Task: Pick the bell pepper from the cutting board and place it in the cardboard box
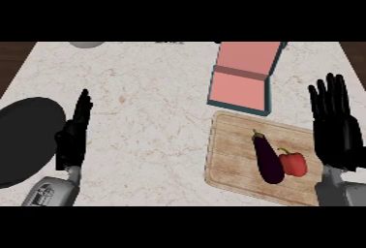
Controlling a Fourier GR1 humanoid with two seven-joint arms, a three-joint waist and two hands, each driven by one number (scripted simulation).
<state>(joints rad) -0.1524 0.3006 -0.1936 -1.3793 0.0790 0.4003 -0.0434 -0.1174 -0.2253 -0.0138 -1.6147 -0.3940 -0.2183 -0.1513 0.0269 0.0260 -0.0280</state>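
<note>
Head view, my log: right robot hand (pixel 336 127) upright, fingers straight, over the cutting board (pixel 232 145) right edge. Left robot hand (pixel 73 135) edge-on, fingers straight, far left. Bell pepper (pixel 294 163) on board, touching eggplant (pixel 268 159); cardboard box (pixel 243 77) just above.

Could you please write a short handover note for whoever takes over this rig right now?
Left hand: open, empty, at the view's left.
Right hand: open, empty, fingers straight, over the cutting board's right edge.
Bell pepper: on the board, against an eggplant.
Cardboard box: open, behind the board.
Done: nothing.
Left: grasp the pepper, place it in the box.
</note>
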